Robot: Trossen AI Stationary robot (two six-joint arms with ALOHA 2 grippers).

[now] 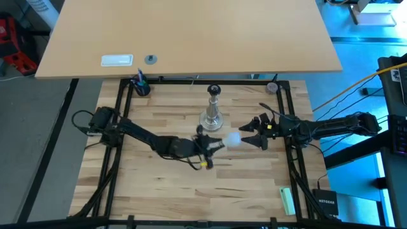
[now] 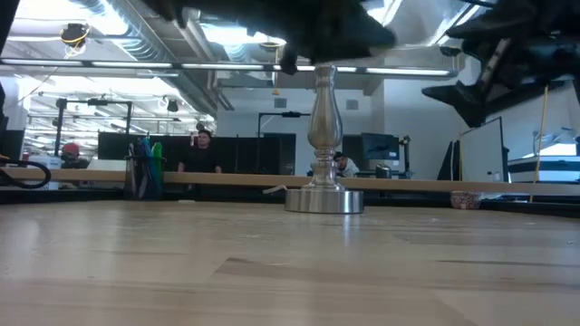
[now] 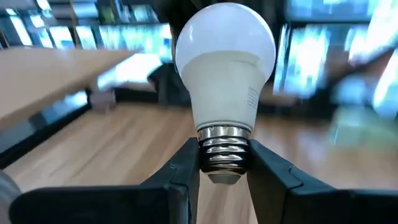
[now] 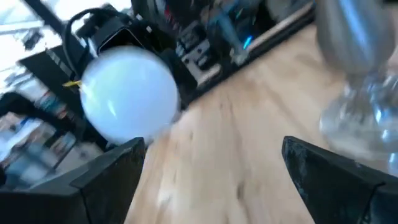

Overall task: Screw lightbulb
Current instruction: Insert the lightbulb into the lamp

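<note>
The white lightbulb (image 1: 232, 138) is in my left gripper (image 1: 216, 144), right of the table's middle and just near of the silver stand (image 1: 213, 112). In the left wrist view the bulb (image 3: 225, 62) points away from my left gripper (image 3: 225, 149). The stand rests upright on its round base (image 2: 324, 199), its dark socket on top. My right gripper (image 1: 251, 135) is open just right of the globe. In the right wrist view the globe (image 4: 127, 93) shows beyond my right gripper (image 4: 214, 155), with the stand (image 4: 360, 81) to one side. My left gripper pinches the bulb's metal screw base (image 3: 225, 155) between its two fingers (image 3: 186, 168), one on each side. The fingers come about level from the table's left. The bulb sticks out past the fingertips, globe toward the table's right, clear of the table.
Black frame rails (image 1: 121, 114) run along the wooden table's left, right and far sides. A dark cup with pens (image 1: 141, 86) stands at the far left corner and a green object (image 1: 287, 200) lies at the near right. People sit in the room beyond (image 2: 204, 149).
</note>
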